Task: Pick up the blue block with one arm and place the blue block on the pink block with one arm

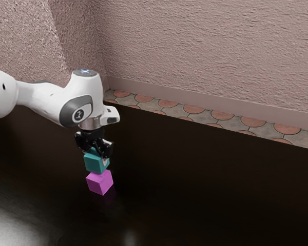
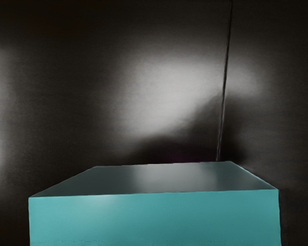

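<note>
Blue block (image 1: 94, 164) in pincer (image 1: 97, 152), over pink block (image 1: 99, 183)

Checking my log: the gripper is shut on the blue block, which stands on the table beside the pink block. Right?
Not quite. The gripper is shut on the blue block, but the exterior view shows it directly above the pink block, not beside it on the table.

a plain indoor room, more like a home than a lab: two walls (image 1: 210, 46) of rough pinkish plaster meet in a corner, a pale baseboard (image 1: 222, 103) runs along their foot, and the floor (image 1: 194, 109) is laid with patterned tiles of terracotta rounds on grey. a dark, glossy counter (image 1: 210, 184) stands near that corner.
</note>
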Controlling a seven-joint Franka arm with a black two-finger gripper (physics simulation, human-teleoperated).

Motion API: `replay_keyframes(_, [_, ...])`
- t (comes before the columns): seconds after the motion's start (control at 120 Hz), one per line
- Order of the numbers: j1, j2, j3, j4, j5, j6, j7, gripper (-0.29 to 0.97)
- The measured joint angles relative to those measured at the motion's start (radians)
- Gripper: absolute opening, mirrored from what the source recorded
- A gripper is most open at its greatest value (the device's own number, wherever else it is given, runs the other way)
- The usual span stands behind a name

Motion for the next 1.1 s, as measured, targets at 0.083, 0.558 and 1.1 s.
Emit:
replay_keyframes(0.083, [-0.006,0.001,-0.001,0.002,0.000,0.001,0.006,0.34])
replay_keyframes(0.558, [-0.032,-0.068,-0.018,-0.071,0.006,0.010,0.016,0.34])
replay_keyframes(1.1, [-0.034,-0.088,-0.018,-0.106,0.010,0.018,0.017,0.41])
